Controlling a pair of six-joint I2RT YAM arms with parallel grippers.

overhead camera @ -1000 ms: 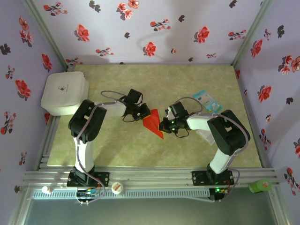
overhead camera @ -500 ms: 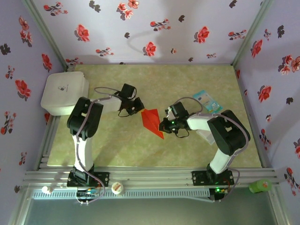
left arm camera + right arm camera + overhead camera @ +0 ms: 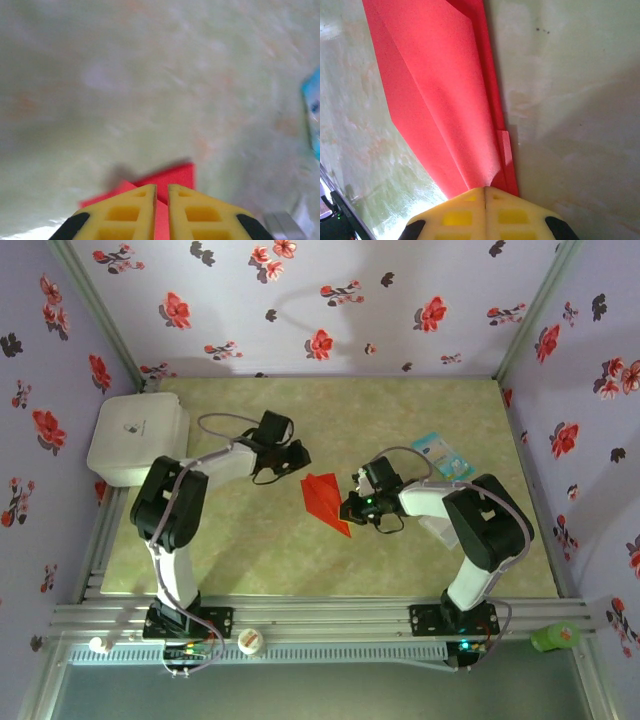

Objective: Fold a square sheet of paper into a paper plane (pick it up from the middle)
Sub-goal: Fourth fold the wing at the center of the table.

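**Paper plane**: 1 sheet of bright red, unmarked paper folded into a narrow dart, broad at 1 end and tapering to a point at the other. Overlapping flaps run lengthwise along sharp creases, and the top layer bows up slightly. The folds narrow toward the right pincer, whose closed fingers clamp the paper's edge. The broad end spreads away from that pincer and lies just beyond the left pincer, apart from it.
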